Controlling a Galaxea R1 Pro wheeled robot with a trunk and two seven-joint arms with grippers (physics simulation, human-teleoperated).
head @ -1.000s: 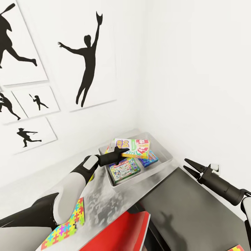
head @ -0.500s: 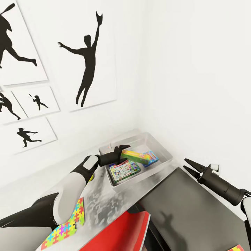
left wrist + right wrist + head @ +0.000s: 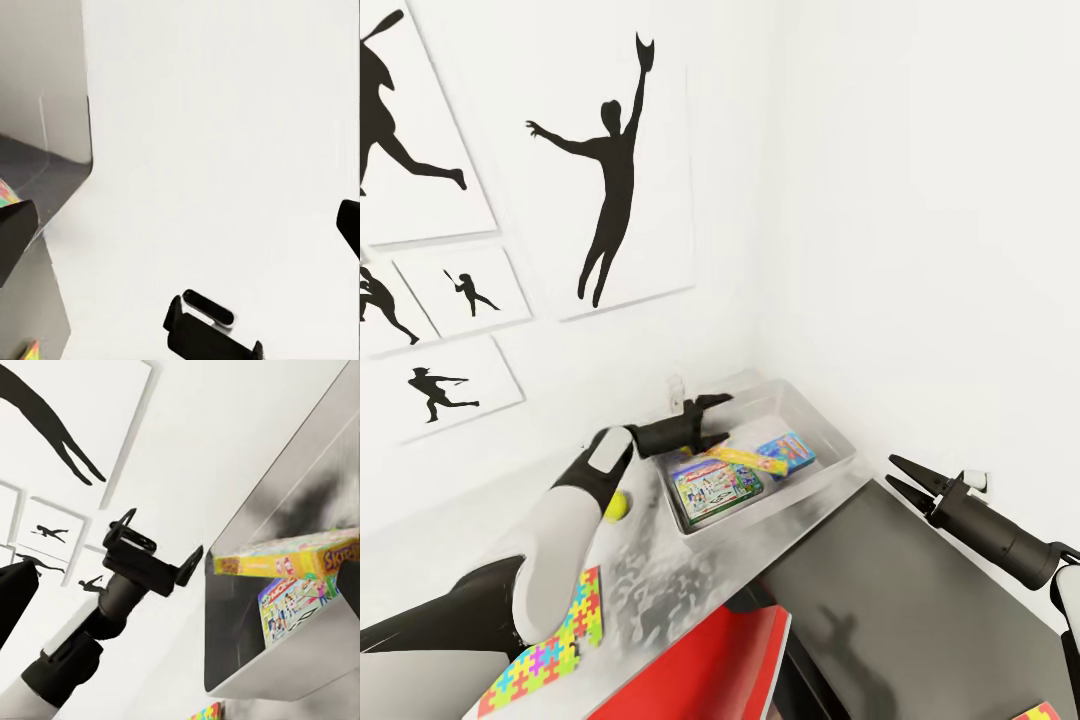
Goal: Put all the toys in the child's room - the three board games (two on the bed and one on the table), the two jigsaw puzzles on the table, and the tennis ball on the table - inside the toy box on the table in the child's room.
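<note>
The toy box (image 3: 832, 440) stands on the table (image 3: 650, 575) in the corner of the child's room. In it lie a Monopoly board game (image 3: 717, 487), a yellow-edged Skip-Bo box (image 3: 745, 459) leaning across it, and a blue box (image 3: 790, 450). My left gripper (image 3: 716, 418) hovers open and empty over the box's back-left rim. The tennis ball (image 3: 618, 506) rests on the table beside my left forearm. A jigsaw puzzle (image 3: 550, 650) lies near the front left. My right gripper (image 3: 900, 477) is open over the lower cabinet. In the right wrist view the toy box (image 3: 247, 660) holds the Skip-Bo box (image 3: 292, 559).
A dark grey cabinet (image 3: 900, 590) sits lower, right of the table. A flat red thing (image 3: 705, 665) lies at the table's near edge. White walls close the corner behind and right of the toy box, with black silhouette pictures (image 3: 610, 170) on the left wall.
My left gripper let go of the Skip-Bo box, which dropped into the toy box and now leans on the others. The gripper pulled back toward the wall, uncovering the tennis ball.
</note>
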